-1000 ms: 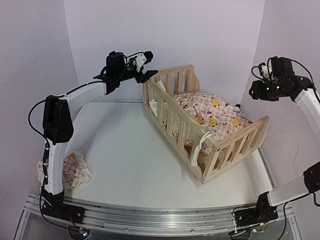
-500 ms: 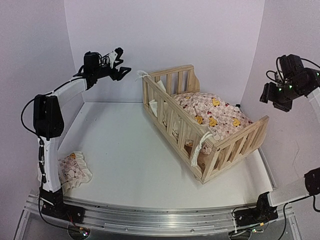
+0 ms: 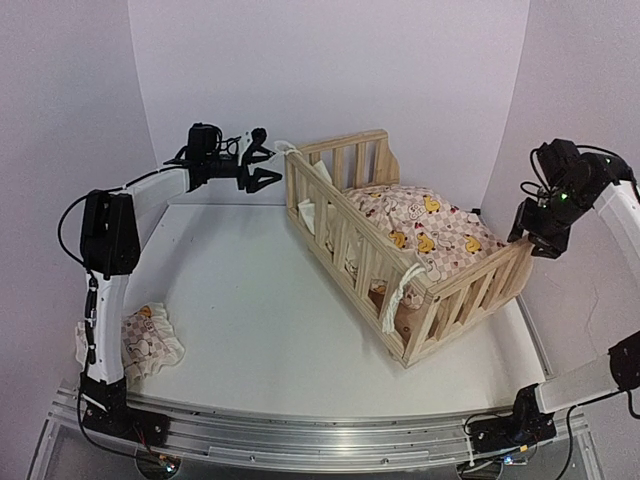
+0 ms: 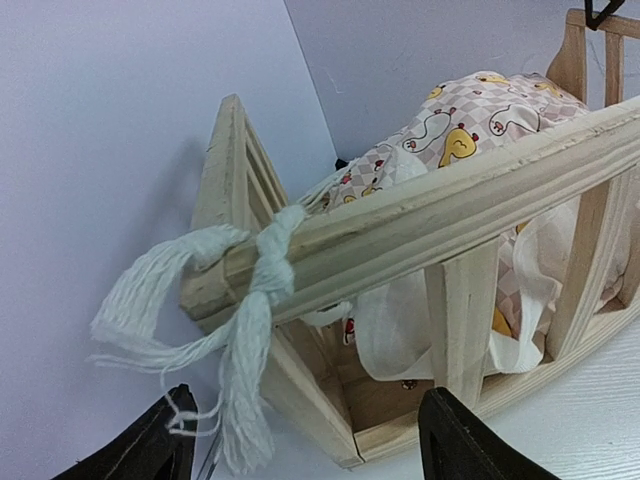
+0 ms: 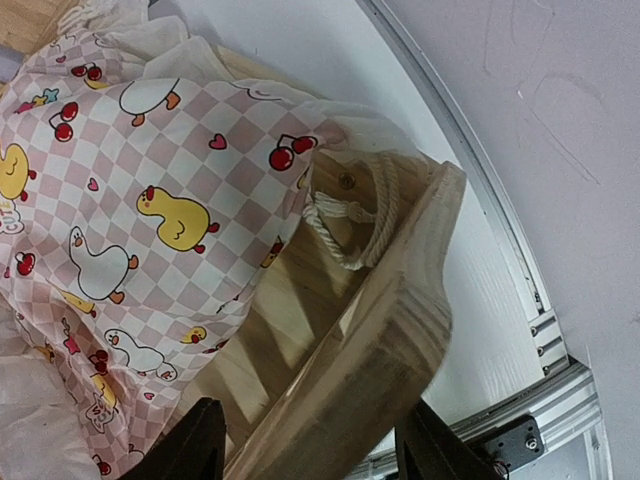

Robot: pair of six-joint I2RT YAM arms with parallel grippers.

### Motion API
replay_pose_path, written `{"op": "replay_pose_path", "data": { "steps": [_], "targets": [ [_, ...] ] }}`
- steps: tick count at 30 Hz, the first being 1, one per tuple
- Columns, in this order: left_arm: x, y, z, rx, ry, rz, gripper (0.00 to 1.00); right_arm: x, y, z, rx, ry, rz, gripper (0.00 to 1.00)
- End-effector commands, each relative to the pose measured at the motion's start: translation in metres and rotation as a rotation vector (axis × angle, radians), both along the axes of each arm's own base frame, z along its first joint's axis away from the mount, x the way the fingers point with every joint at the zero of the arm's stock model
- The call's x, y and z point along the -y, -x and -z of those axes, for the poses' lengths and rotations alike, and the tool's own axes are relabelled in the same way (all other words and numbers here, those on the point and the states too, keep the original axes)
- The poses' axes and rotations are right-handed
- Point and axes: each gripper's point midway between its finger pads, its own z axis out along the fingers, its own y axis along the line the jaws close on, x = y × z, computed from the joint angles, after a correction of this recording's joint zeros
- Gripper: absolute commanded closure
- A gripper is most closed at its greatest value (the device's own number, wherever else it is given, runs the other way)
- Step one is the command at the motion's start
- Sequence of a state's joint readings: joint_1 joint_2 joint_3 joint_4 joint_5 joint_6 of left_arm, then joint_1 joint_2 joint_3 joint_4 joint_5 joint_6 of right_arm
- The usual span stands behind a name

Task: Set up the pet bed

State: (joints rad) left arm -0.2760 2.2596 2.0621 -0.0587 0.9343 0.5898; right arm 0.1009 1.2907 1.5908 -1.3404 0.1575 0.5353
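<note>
The pet bed's pine frame stands at the right of the table with the checked duck cushion lying inside it. My left gripper is open, just left of the frame's far corner, where a white tie string is knotted. The left wrist view shows that knot on the top rail, above my spread left gripper. My right gripper is open at the foot rail's right corner. In the right wrist view my right gripper straddles the end rail, beside a rope tie and the cushion.
A small matching checked pillow lies by the left arm's base. Another white tie string hangs on the front rail near the foot end. White walls close in behind and on both sides. The table's metal edge runs just right of the bed.
My left gripper swung out to the left, then came back lower toward the bed's far corner. My right gripper came down from high on the right to the foot rail's corner.
</note>
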Motion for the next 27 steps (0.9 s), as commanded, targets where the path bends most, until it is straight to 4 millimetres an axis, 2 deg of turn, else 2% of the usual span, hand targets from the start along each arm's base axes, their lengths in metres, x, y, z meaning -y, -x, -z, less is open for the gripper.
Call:
{"op": "replay_pose_path", "data": {
  "steps": [1,5,7,11,13,18,22,27],
  "targets": [
    [0.013,0.000,-0.012,0.078,0.013,0.032,0.23,-0.003,0.000,0.013,-0.038,-0.027,0.023,0.48],
    [0.016,-0.008,-0.009,0.060,0.026,0.018,0.24,-0.009,-0.007,0.016,-0.038,-0.045,-0.016,0.63],
    [0.015,-0.004,-0.014,0.067,0.036,0.023,0.24,-0.013,-0.012,0.017,-0.044,-0.043,-0.062,0.70],
    [0.009,0.021,-0.015,0.090,0.018,0.063,0.23,-0.027,-0.025,0.016,-0.017,-0.047,-0.222,0.82],
    [0.001,0.035,-0.022,0.101,0.007,0.076,0.23,-0.045,-0.032,0.010,0.032,-0.099,-0.351,0.85],
    [-0.036,0.067,-0.026,0.046,-0.011,0.089,0.23,-0.074,-0.045,-0.007,0.142,-0.150,-0.584,0.90],
    [-0.076,0.095,-0.040,0.002,-0.001,0.090,0.24,-0.093,-0.055,-0.020,0.205,-0.194,-0.724,0.91],
    [-0.116,0.138,-0.036,-0.040,-0.028,0.086,0.24,-0.103,-0.091,-0.016,0.231,-0.211,-0.762,0.90]
  ]
}}
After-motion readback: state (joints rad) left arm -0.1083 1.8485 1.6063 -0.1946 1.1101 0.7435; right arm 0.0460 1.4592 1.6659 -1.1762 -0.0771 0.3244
